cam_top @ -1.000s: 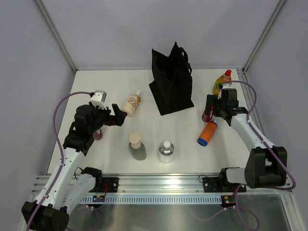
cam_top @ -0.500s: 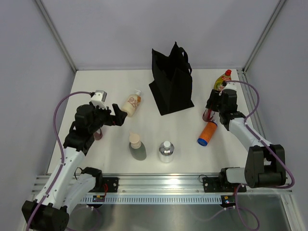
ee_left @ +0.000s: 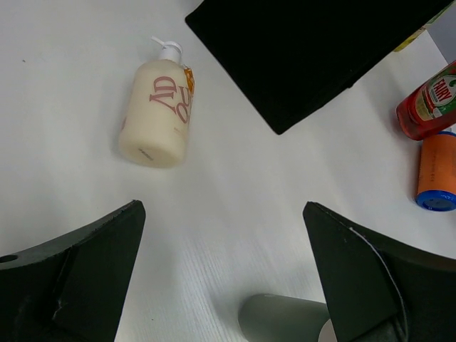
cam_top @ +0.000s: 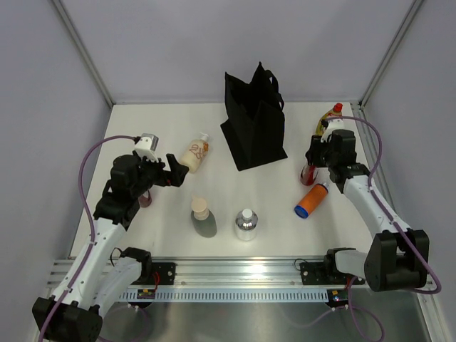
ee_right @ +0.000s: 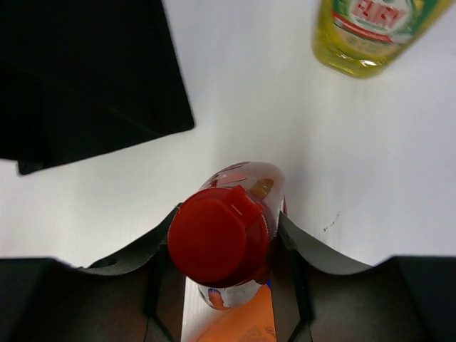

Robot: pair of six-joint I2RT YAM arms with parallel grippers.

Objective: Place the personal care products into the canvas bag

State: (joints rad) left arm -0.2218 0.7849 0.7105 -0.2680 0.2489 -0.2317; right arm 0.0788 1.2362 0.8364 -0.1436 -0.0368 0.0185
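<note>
My right gripper (ee_right: 224, 242) is shut on the upright red bottle (ee_right: 222, 234), its fingers pressing both sides below the red cap; in the top view the red bottle (cam_top: 308, 174) stands right of the black canvas bag (cam_top: 253, 122). The orange blue-capped bottle (cam_top: 311, 200) lies just in front of it. A yellow-green red-capped bottle (cam_top: 329, 118) stands behind. My left gripper (ee_left: 222, 210) hangs open over the table, holding nothing, near the cream pump bottle (ee_left: 157, 114). The grey-green beige-capped bottle (cam_top: 203, 217) and the clear white-capped bottle (cam_top: 246, 224) stand at the front.
The bag (ee_left: 313, 50) stands upright at mid-back with its handles up. A small dark red thing (cam_top: 145, 200) shows under my left arm. Frame posts rise at the two back corners, and a metal rail (cam_top: 235, 274) runs along the near edge.
My right gripper has closed onto the red bottle. The orange bottle has shifted a little to the right. The left arm has not moved.
</note>
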